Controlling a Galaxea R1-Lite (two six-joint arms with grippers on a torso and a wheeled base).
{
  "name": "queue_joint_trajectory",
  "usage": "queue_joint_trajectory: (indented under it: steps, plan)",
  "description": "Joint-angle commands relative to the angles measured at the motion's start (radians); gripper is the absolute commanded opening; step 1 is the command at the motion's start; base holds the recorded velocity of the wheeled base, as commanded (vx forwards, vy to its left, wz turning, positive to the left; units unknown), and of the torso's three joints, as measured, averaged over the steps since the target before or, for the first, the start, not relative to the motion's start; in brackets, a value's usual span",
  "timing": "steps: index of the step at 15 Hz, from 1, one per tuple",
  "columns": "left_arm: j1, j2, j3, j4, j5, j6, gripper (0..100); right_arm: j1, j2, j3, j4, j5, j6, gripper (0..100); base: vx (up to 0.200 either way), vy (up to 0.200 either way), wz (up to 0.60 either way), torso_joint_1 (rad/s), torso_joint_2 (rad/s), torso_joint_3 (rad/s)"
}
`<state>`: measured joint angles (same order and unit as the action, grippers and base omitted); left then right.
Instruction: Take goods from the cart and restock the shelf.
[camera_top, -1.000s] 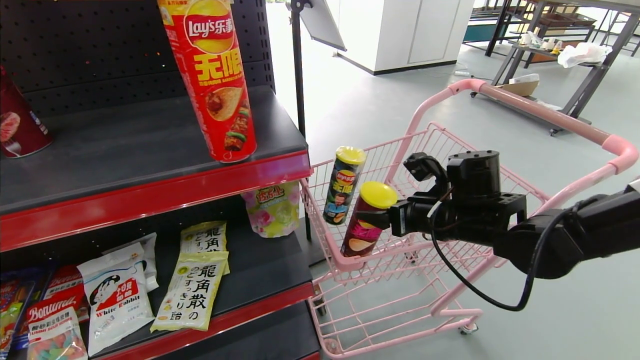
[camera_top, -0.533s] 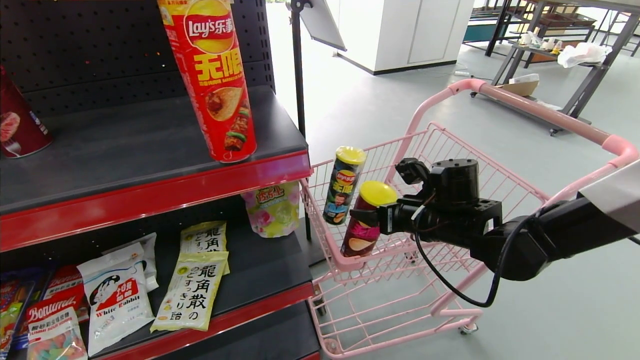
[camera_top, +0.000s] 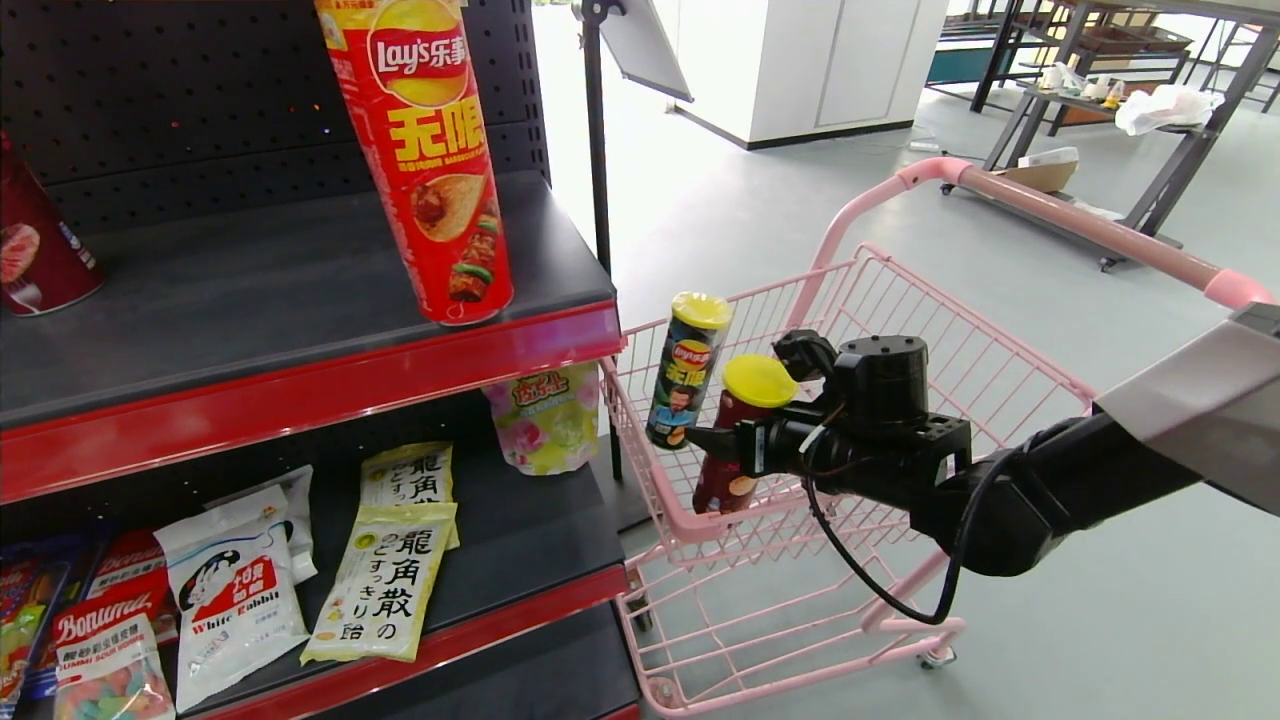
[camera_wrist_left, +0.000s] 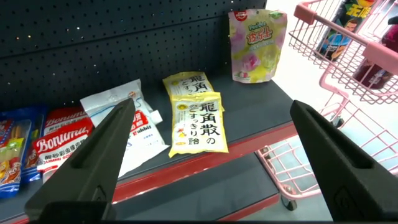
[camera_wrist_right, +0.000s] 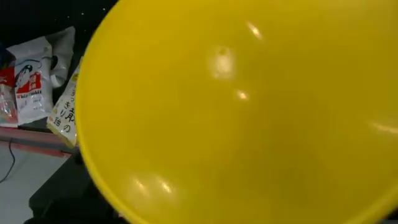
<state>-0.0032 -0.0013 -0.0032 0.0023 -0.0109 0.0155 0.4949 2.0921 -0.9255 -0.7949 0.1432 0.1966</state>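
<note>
Over at nine o'clock in the head view stands the shelf. A dark red can sits at the far left edge of the upper deck, and a tall red chip can stands upright at eleven o'clock, close to the front lip. There's bare deck between them, so plenty of room for stock. Down at seven o'clock, flat snack bags lie on the lower deck. The left gripper hangs in front of that lower deck, spread wide and holding nothing.

Now to centre, where the action is. The pink cart sits at three to four o'clock with two cans upright in its near corner. A black can stands just beside the one that matters, the maroon can with its yellow lid. The right gripper is right on that maroon can, just under the lid. Whether it has clamped down, I cannot tell.

This looks like the pick step, early in the restock. The next move needs a firm hold and a straight lift clear of the cart's wire rim without knocking the black neighbour. Then comes a swing toward ten o'clock to set it upright on the upper deck.
</note>
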Motion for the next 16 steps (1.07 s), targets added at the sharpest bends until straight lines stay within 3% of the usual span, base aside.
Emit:
queue_joint_trajectory:
  steps: [1, 7, 8, 16]
  plan:
    - [0.0, 0.001, 0.0, 0.001, 0.0, 0.0, 100, -0.009, 0.017, -0.003, 0.0, 0.001, -0.002, 100, 0.0, 0.0, 0.0, 0.0, 0.0, 0.0]
    - [0.0, 0.001, 0.0, 0.001, 0.0, 0.0, 100, -0.042, 0.036, -0.015, -0.001, 0.001, -0.003, 100, 0.0, 0.0, 0.0, 0.0, 0.0, 0.0]
    - [0.0, 0.001, 0.0, 0.001, 0.0, 0.0, 100, -0.042, 0.037, -0.015, -0.009, 0.003, -0.002, 0, 0.0, 0.0, 0.0, 0.0, 0.0, 0.0]
    - [0.0, 0.001, 0.0, 0.001, 0.0, 0.0, 100, -0.041, 0.008, -0.026, -0.023, 0.001, -0.009, 0, 0.0, 0.0, 0.0, 0.0, 0.0, 0.0]
